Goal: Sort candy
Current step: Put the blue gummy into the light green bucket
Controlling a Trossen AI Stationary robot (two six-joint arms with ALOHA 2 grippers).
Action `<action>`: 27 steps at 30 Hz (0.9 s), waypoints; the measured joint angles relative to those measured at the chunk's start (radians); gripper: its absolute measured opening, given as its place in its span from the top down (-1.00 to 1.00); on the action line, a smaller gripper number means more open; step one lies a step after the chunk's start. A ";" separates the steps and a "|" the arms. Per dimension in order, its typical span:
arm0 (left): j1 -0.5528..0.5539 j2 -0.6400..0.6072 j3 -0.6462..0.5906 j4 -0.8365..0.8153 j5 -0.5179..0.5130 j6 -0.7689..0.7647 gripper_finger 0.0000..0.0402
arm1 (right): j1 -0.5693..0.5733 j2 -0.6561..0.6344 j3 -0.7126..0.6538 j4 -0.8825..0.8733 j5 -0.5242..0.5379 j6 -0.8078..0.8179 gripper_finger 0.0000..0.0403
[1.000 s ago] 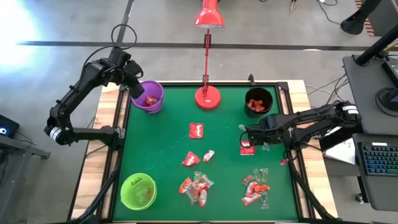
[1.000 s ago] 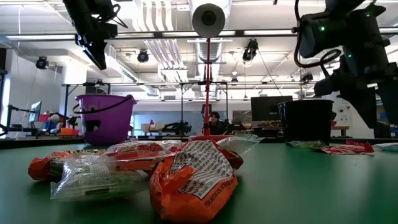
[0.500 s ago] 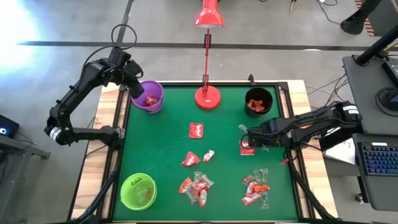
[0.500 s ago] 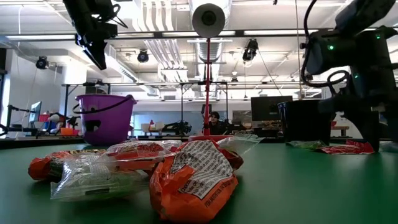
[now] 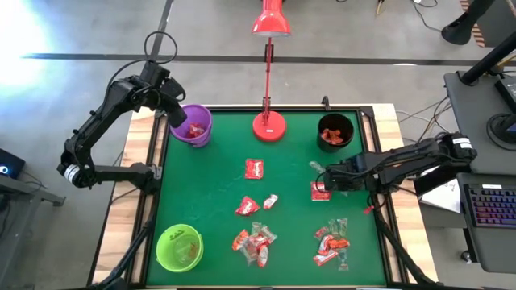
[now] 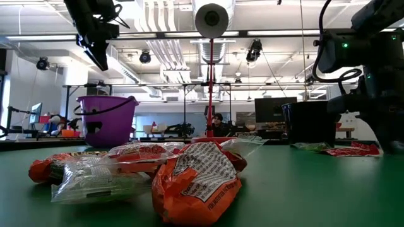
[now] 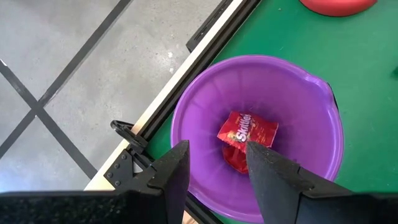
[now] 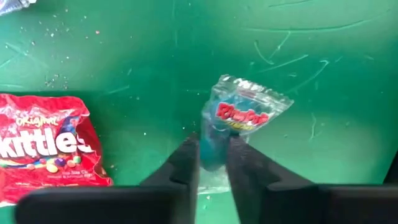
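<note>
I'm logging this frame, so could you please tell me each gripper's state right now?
Left gripper: open, empty, above the purple cup.
Right gripper: shut on a clear-wrapped candy at the table.

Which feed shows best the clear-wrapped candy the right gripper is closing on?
The right wrist view: the right gripper pinches the clear-wrapped candy beside a Skittles bag. In the high view it is a small speck by the fingers. The low view does not show it clearly.

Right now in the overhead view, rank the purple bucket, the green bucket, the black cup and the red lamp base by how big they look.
1. green bucket
2. purple bucket: close to the green one, and partly covered by the left tool, so the order is unsure.
3. black cup and red lamp base: they look alike, so no ranking between them.
</note>
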 joint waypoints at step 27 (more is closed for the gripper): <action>-0.006 0.000 0.000 -0.005 0.565 -0.038 0.27 | 0.081 0.001 0.633 -0.008 0.230 -0.372 0.94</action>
